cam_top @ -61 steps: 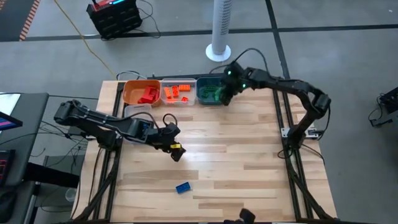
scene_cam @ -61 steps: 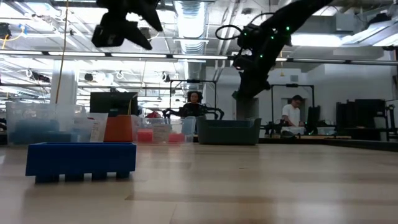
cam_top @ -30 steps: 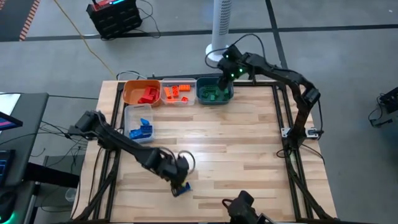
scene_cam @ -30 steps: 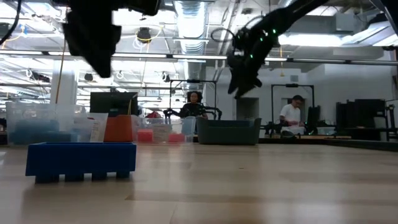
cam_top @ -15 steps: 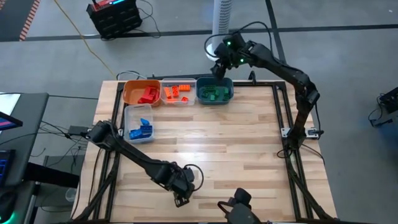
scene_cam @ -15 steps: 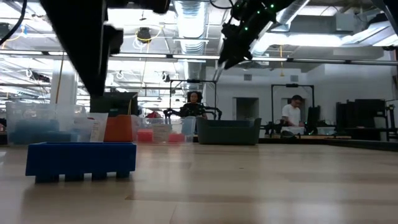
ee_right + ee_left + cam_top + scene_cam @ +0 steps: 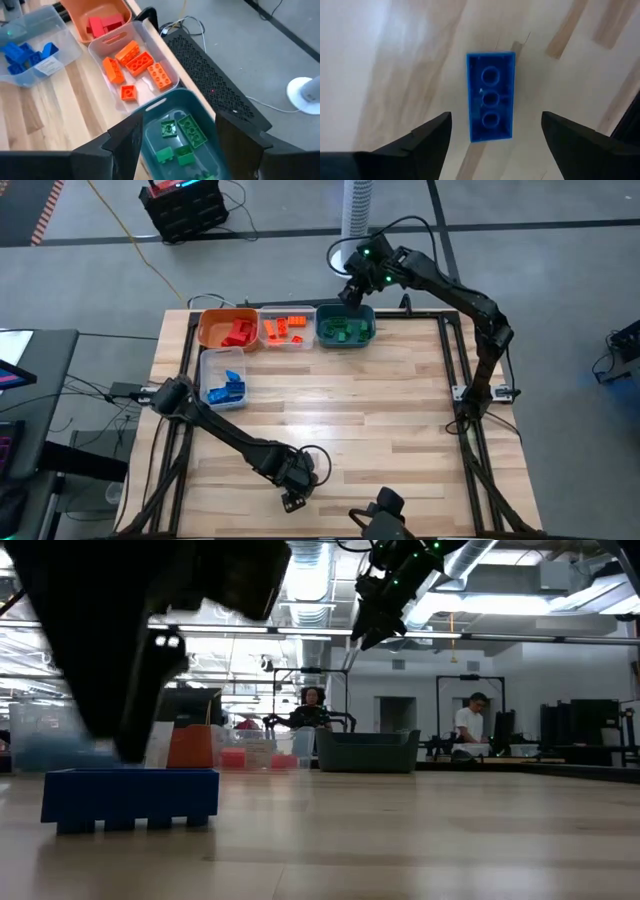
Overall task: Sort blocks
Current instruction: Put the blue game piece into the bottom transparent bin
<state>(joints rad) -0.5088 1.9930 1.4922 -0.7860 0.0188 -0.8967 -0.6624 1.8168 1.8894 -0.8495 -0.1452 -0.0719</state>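
Blue block lies between the left gripper's spread jaws, unlabelled.

1. Tabletop: pale wood planks, smooth, with a slight sheen.
2. Blue block: glossy moulded plastic.
3. Bins: teal bin and orange bin opaque plastic, clear bin translucent plastic.
4. Left gripper: fingers matt dark.

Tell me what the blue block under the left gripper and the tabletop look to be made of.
The blue block looks like moulded plastic with a smooth finish: even colour, crisp edges, hollow tubes on its upturned underside. The tabletop looks like pale wood planks, probably sealed, judging by grain, seams and soft glare. The left gripper hangs open above the block.
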